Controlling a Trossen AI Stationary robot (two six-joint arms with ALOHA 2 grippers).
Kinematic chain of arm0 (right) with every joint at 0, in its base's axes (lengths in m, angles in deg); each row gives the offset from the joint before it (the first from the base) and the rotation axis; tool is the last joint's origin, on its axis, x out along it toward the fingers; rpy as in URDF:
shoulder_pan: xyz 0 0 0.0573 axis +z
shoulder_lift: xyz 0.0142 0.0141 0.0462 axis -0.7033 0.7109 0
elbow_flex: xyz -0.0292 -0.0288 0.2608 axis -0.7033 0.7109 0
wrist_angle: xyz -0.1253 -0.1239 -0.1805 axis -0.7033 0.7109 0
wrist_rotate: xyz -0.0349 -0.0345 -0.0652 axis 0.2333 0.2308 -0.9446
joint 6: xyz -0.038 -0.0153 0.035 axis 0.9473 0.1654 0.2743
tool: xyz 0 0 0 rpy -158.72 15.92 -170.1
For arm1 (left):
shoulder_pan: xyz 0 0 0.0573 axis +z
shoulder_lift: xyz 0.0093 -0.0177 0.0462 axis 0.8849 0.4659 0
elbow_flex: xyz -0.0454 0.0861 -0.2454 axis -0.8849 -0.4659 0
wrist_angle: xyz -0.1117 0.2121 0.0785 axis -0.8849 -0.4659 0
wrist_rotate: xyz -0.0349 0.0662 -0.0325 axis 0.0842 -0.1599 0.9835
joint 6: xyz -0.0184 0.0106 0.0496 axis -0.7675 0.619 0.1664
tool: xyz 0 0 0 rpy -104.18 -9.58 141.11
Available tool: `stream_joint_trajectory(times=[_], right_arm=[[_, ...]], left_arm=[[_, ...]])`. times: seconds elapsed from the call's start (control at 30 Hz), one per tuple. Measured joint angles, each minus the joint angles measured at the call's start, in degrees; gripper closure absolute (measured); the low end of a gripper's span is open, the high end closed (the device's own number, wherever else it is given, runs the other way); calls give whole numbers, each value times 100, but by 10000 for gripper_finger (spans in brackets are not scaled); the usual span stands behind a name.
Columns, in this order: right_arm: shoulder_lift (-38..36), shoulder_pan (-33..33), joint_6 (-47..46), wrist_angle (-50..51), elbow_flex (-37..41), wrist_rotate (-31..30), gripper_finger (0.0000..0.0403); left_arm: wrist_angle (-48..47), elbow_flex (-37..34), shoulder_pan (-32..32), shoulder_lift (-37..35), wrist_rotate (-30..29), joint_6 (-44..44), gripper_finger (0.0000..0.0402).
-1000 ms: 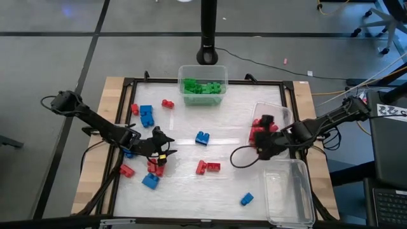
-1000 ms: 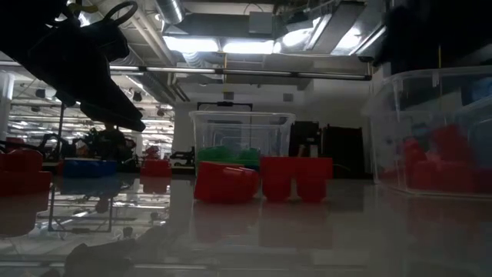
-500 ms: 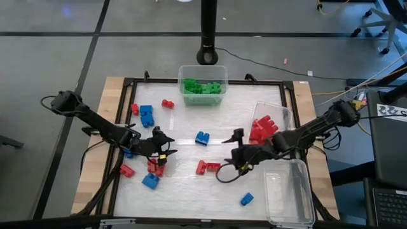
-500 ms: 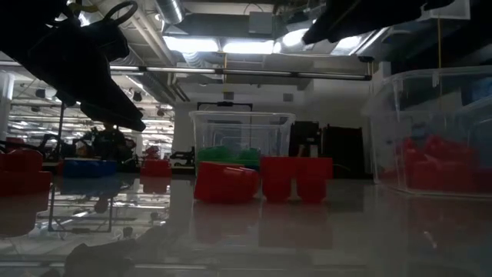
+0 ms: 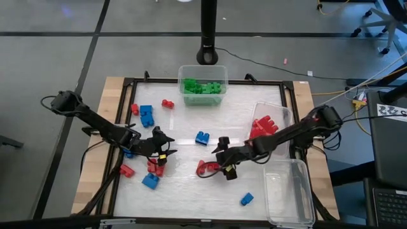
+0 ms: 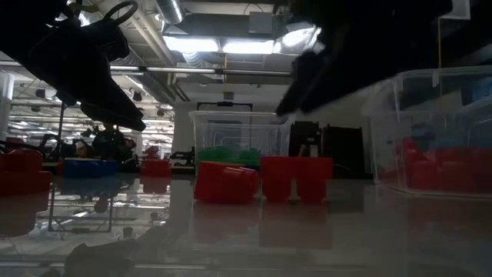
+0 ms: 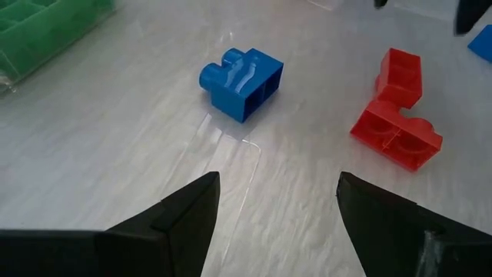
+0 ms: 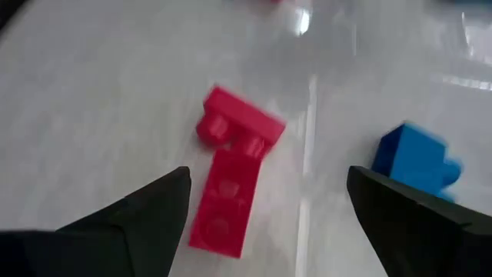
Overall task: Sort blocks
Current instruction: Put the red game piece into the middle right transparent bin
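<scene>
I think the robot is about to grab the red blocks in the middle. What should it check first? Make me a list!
1. Right gripper open: ok, its fingers stand wide apart in the right wrist view.
2. Right gripper over the red blocks: ok, they lie between its fingers, not yet touched.
3. Nothing on top of the red blocks: ok, the nearest blue block lies apart from them.
4. Tub with red blocks has room: ok, the pile fills only part of it.
5. Left gripper out of the way: ok, it hovers open well to the side.
6. Whether the red blocks are stuck together: cannot tell, they touch in an L shape.
</scene>
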Motion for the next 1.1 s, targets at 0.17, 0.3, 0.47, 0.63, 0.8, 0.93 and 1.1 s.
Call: stream_joint_trajectory(times=[0.17,0.3,0.47,0.63,0.8,0.93,1.1], right_arm=[[376,4,-110,-6,0,0,56],[579,4,-220,-8,0,0,56],[768,4,-226,-50,0,12,56],[930,7,-227,-96,0,55,56],[1112,7,-228,-320,0,55,59],[1177,7,-222,-350,0,140,91],[1209,9,-192,-365,0,137,178]], left_arm=[[-8,0,0,0,0,5,150],[-6,0,0,0,-1,47,150],[-5,0,0,0,-2,48,150],[-4,0,0,0,-39,48,150],[-1,0,0,0,-42,48,150],[-10,0,0,0,-42,48,150],[-6,0,0,0,-42,48,150]])
